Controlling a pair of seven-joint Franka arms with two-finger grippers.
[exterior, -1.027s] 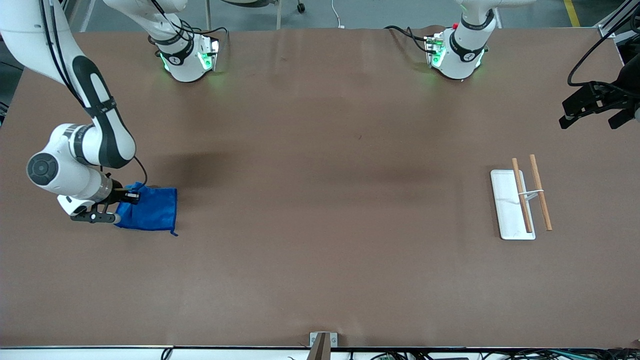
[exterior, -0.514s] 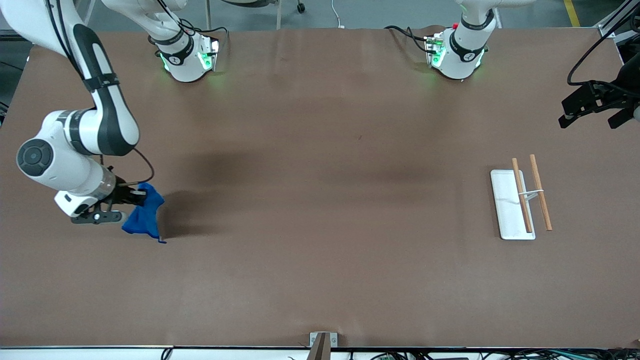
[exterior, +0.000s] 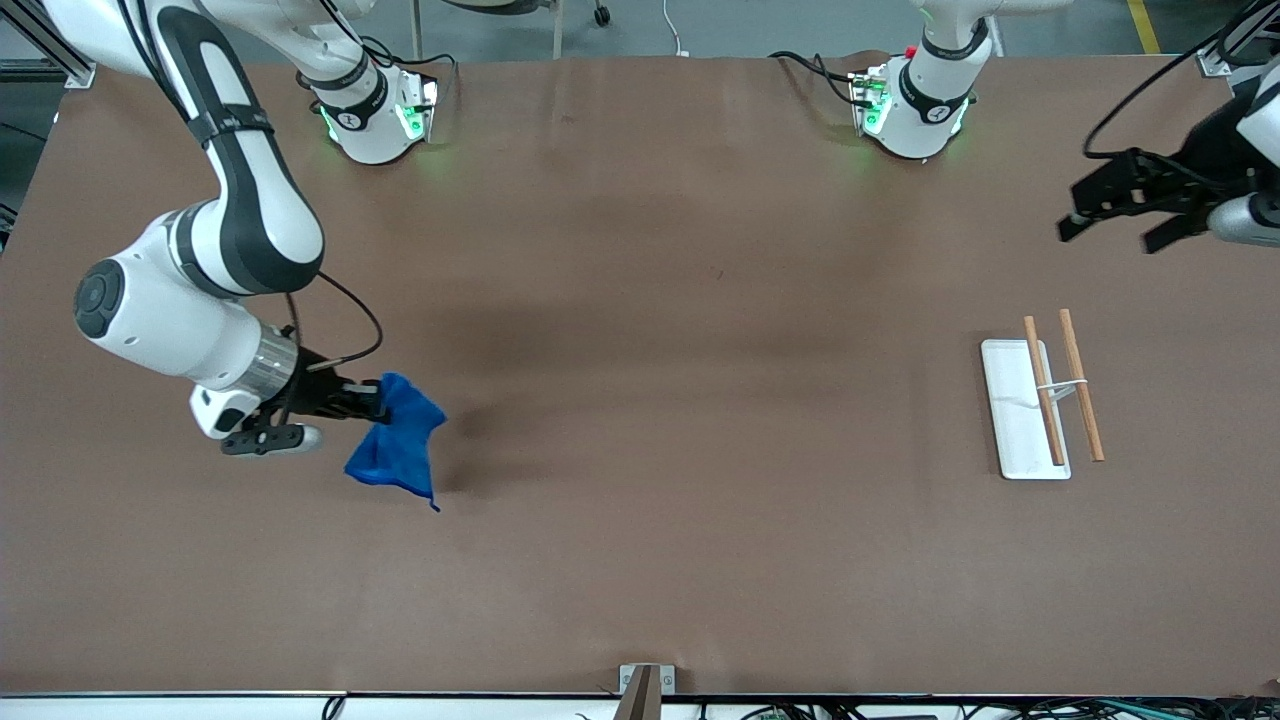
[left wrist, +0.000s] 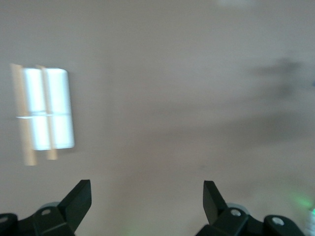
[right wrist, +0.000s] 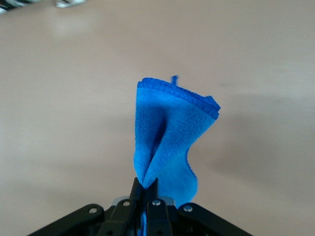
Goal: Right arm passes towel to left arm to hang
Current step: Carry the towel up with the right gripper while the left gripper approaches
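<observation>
My right gripper [exterior: 372, 402] is shut on one edge of the bright blue towel [exterior: 396, 447], which hangs bunched in the air over the table toward the right arm's end. Its small loop tag dangles at the lowest corner. In the right wrist view the towel [right wrist: 170, 132] fans out from the closed gripper [right wrist: 146, 189]. My left gripper [exterior: 1110, 220] is open and empty, up in the air over the table's edge at the left arm's end. In the left wrist view its gripper [left wrist: 146, 191] has its jaws spread wide.
A white flat tray [exterior: 1012, 400] with two wooden rods [exterior: 1080, 385] lies on the brown table toward the left arm's end; it shows blurred in the left wrist view [left wrist: 59, 110]. A small metal bracket [exterior: 645, 680] sits at the table's near edge.
My right gripper has lifted the towel off the table and carried it toward the table's middle; the towel now hangs bunched. My left gripper has shifted slightly inward over the table's end.
</observation>
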